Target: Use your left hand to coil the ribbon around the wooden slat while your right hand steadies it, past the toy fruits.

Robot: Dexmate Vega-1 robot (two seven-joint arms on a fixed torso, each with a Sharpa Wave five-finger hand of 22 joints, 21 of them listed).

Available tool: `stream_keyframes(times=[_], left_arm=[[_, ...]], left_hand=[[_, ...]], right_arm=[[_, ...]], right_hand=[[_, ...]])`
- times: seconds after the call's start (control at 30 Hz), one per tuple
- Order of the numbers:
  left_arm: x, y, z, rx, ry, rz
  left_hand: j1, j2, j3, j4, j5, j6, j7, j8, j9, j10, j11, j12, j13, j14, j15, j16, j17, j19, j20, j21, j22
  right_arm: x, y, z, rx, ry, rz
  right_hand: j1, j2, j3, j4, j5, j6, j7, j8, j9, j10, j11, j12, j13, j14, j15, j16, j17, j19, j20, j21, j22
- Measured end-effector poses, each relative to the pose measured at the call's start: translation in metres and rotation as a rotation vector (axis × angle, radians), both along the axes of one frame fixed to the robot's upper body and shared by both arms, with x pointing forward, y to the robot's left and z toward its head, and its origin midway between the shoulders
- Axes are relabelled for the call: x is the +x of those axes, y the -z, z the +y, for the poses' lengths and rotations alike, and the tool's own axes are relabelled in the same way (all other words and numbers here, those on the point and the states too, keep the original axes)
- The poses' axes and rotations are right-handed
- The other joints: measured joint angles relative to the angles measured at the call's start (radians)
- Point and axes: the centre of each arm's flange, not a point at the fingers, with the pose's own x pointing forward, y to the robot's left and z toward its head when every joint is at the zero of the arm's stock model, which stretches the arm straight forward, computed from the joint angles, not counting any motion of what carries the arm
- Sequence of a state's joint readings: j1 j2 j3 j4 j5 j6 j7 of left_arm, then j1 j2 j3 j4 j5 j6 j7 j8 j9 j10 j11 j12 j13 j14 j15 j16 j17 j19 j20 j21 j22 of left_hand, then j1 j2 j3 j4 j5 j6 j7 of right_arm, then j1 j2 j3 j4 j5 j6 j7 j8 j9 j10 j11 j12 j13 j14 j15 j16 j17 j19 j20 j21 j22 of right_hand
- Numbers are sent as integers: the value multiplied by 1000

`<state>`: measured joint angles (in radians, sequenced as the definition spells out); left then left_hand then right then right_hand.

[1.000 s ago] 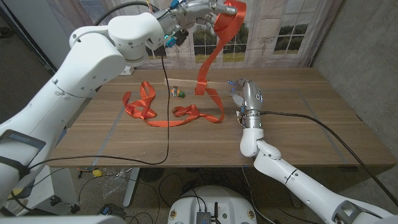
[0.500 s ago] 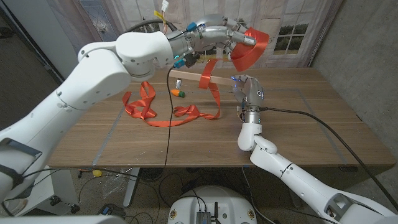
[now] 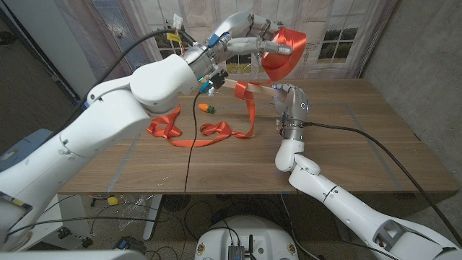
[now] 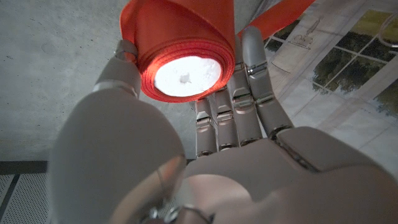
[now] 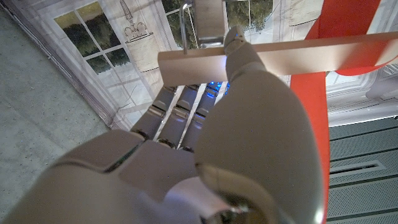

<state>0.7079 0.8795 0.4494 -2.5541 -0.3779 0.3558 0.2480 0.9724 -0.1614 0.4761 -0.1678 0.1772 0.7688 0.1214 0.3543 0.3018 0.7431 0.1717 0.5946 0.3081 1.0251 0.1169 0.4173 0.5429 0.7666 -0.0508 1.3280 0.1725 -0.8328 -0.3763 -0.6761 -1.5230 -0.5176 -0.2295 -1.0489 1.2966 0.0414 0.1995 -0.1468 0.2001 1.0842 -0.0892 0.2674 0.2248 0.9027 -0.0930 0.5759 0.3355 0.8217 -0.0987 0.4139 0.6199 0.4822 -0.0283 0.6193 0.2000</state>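
Loose orange ribbon point(image 3: 195, 130) trailed across the table point(image 3: 346, 166) at nine o'clock beside a toy fruit point(image 3: 208, 108). Left hand point(image 3: 268, 45) grasped the ribbon roll point(image 3: 283, 55) at twelve; right hand point(image 3: 290, 108) gripped the wooden slat point(image 3: 254, 89).

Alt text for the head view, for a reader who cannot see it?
The left hand holds an orange ribbon roll above the table, while the right hand holds a wooden slat with ribbon hanging from it. A small toy fruit lies nearby.
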Motion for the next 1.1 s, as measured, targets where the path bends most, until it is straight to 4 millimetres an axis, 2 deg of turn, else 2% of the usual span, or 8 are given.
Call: stream_keyframes(times=[0.2, 0.5, 1.1], left_arm=[[-6, 5, 10, -117, -100, -122], [-18, -10, 27, -173, -277, -329], [-7, -48, 38, -209, -451, -391]], left_hand=[[0, 0, 0, 0, -1, 7, 0, -5, 3, 0, 0, 0, 0, 3, -3, 0, -1, 1, -1, 0, 0], [0, 0, 0, 0, -1, 10, 4, -10, 3, 1, -1, -4, 0, 3, -3, -3, -3, 1, -1, 0, 0], [0, 0, 0, 0, 1, 10, 4, -11, 3, 1, -2, -12, 7, 3, -3, -8, -6, 1, -1, 0, 0]], right_arm=[[0, -1, -1, -3, 7, -4], [-2, -2, -1, -10, 4, -21], [-8, 4, -2, -29, -23, -55]], right_hand=[[0, 0, -1, -1, 0, 0, 0, 3, 0, 0, 0, 0, 0, 2, -2, -2, 0, 0, 0, 7, 0], [0, 0, -3, -3, 0, 0, 0, 3, 1, 0, 0, 0, 1, 2, -2, -4, 4, -3, -3, 7, 0], [0, 0, -3, -3, 0, -1, 0, 2, 0, 0, 0, 0, 1, 1, -1, -8, 8, -7, -7, 16, 0]])
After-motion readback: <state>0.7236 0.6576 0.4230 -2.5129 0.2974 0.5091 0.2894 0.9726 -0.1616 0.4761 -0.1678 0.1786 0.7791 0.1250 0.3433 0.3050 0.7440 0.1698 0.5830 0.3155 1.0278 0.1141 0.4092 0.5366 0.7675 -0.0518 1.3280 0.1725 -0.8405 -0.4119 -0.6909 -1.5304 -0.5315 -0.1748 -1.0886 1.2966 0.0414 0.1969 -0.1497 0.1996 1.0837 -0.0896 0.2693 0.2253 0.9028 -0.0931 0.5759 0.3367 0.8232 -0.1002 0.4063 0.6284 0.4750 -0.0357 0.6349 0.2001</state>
